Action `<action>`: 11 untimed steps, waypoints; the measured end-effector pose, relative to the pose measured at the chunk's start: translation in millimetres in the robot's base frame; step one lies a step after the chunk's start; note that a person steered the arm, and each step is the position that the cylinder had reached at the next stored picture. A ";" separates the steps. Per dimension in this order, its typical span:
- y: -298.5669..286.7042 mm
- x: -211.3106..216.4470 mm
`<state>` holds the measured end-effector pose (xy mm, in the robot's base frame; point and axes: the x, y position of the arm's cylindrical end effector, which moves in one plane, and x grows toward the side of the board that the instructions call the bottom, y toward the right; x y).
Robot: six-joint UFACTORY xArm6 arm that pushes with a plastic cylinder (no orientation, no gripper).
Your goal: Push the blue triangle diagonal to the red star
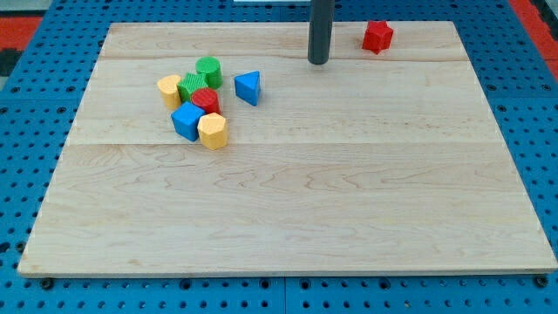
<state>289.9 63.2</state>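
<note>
The blue triangle [248,87] lies on the wooden board [288,201] left of centre near the view's top. The red star [377,37] sits at the view's top right of centre, close to the board's top edge. My tip [318,62] stands between them, to the right of and slightly above the blue triangle, and to the left of and below the red star. It touches neither block.
A cluster sits just left of the blue triangle: a green cylinder [208,71], a green block [190,86], a yellow block [169,91], a red cylinder [206,100], a blue cube [187,121] and a yellow hexagonal block [212,131].
</note>
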 end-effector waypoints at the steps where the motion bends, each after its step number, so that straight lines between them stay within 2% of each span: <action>1: 55.0 45.3; 2: -13.7 55.6; 3: -81.9 83.3; 4: -102.4 104.7; 5: -144.6 92.5; 6: -144.2 62.2; 7: -81.9 55.9; 8: -96.8 59.8; 9: -75.1 31.6; 11: -60.8 29.9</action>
